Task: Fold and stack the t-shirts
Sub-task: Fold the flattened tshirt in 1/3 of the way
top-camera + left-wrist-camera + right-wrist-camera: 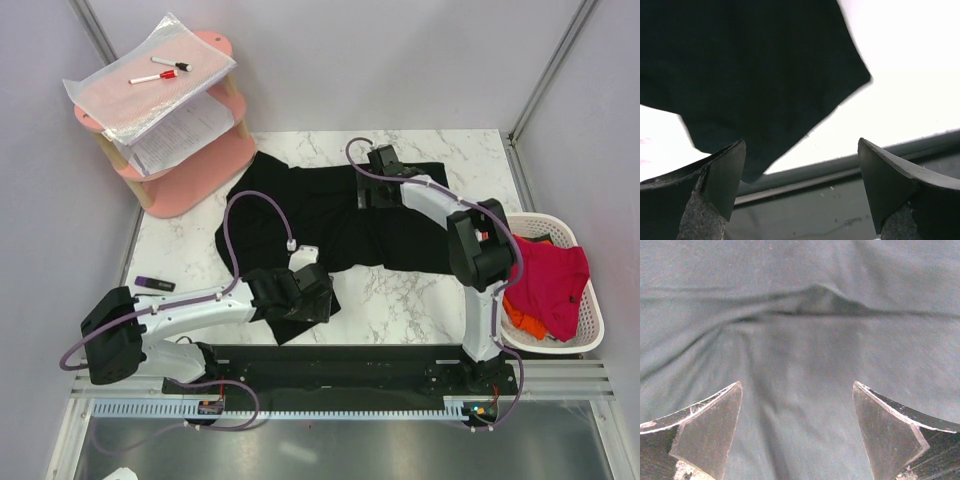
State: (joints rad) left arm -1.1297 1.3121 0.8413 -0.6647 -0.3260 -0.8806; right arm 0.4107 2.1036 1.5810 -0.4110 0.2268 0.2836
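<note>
Black t-shirt (pixel 335 215) corner at table (pixel 400 300) edge

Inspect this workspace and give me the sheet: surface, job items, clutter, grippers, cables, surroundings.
Surface: marble table, partly covered by cloth.
Job's things: black t-shirt spread out, rumpled, not folded; red t-shirt and orange t-shirt lie in the white basket at the right edge.
Clutter: small black object near the table's left edge.
Grippers: left gripper open at the black shirt's near corner; right gripper open over its far part; neither holds anything.
Cables: purple cables run along both arms, the left one arching over the cloth.
Surroundings: pink shelf at far left carrying papers and markers; grey walls.
</note>
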